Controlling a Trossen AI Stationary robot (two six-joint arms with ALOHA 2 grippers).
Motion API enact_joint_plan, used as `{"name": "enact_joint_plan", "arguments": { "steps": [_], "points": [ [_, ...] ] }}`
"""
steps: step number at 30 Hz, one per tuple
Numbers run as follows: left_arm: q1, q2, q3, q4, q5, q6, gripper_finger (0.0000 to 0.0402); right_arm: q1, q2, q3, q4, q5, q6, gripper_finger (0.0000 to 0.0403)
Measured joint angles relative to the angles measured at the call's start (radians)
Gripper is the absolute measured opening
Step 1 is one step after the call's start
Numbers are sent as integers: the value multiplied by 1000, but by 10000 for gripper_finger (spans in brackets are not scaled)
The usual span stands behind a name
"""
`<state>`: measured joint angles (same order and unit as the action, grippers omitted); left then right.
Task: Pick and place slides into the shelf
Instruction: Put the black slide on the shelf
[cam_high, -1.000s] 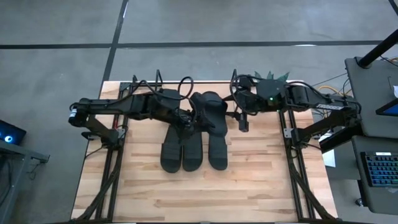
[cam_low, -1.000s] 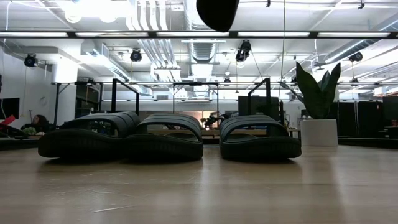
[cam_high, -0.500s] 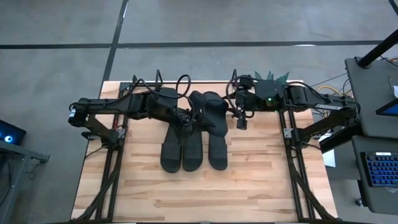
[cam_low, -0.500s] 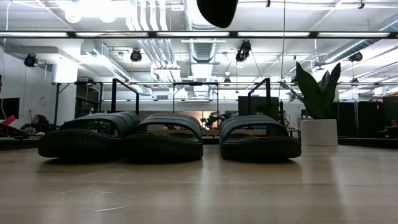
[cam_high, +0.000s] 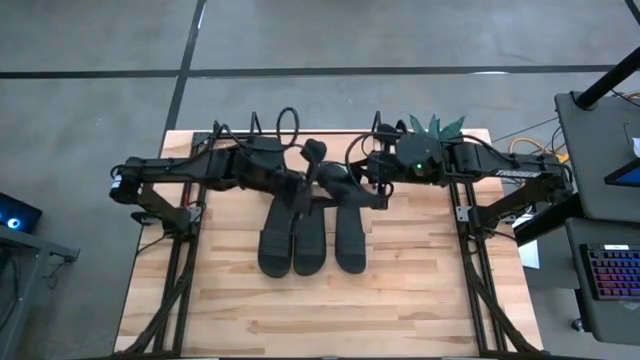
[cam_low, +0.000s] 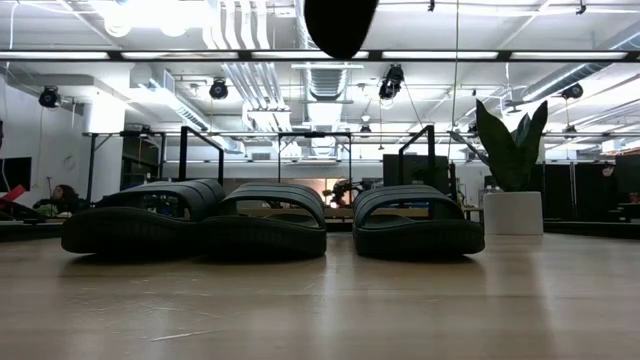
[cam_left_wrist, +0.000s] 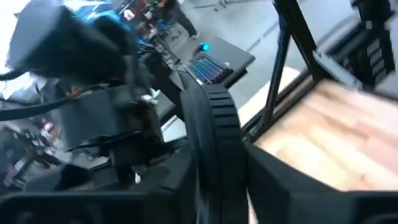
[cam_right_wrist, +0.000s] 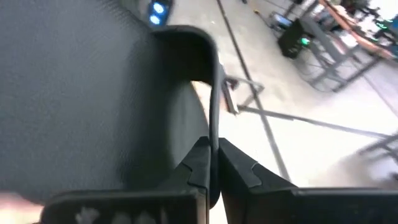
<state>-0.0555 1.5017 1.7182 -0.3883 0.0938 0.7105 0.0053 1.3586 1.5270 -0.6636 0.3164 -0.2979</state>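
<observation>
Three black slides (cam_high: 308, 245) lie side by side on their soles in the middle of the wooden table (cam_high: 420, 290); the low view shows them in a row (cam_low: 265, 225). A fourth slide (cam_high: 318, 160) hangs in the air above their far ends, and its rounded end (cam_low: 340, 20) shows at the top of the low view. My left gripper (cam_high: 300, 190) reaches it from the table's left and my right gripper (cam_high: 372, 192) from the right. The right one is shut on it; the left one is opening. The shelf is out of view. My left gripper has the slide's ribbed sole edge (cam_left_wrist: 217, 124) between its two fingers (cam_left_wrist: 273, 180), coming about level from the table's left. The slide stands on edge there, lifted clear of the table. My right gripper pinches a thin edge of the slide, apparently its strap (cam_right_wrist: 213, 118), between its fingertips (cam_right_wrist: 199, 165). It comes from the table's right, slanting slightly down. The slide's broad dark surface (cam_right_wrist: 81, 93) fills the view beside the fingers.
Black arm stands run along the table's left side (cam_high: 180, 260) and right side (cam_high: 480, 260). Bare wood lies toward the near edge (cam_high: 320, 320). A potted plant (cam_low: 510, 150) stands on the table near its far edge.
My right gripper has gone toward the table's left, up to the held slide, and has shut on it. My left gripper has rolled, and the slide has turned with it from lying flat toward standing on edge, still clear of the table.
</observation>
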Motion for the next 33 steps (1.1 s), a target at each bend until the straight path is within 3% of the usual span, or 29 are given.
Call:
{"name": "enact_joint_plan", "arguments": {
  "steps": [5, 10, 16, 24, 30, 33],
  "points": [
    [13, -25, 2, 3, -2, -126, 211, -2, -10, -2, 11, 63, -25, 9],
    [14, -48, -6, -27, -38, -220, 256, 0, -14, -2, 56, 125, -45, 9],
    [17, -113, -6, -82, -87, -388, 263, 32, -15, -2, 150, 329, -199, 9],
    [21, -183, -24, -122, -134, -533, 264, 74, -14, -1, 259, 505, -466, 9],
    [27, -189, -25, -122, -260, -645, 264, 100, -13, -1, 260, 525, -515, 9],
    [42, -181, -27, -123, -268, -694, 264, 121, -13, -1, 261, 524, -533, 9]
  ]
}}
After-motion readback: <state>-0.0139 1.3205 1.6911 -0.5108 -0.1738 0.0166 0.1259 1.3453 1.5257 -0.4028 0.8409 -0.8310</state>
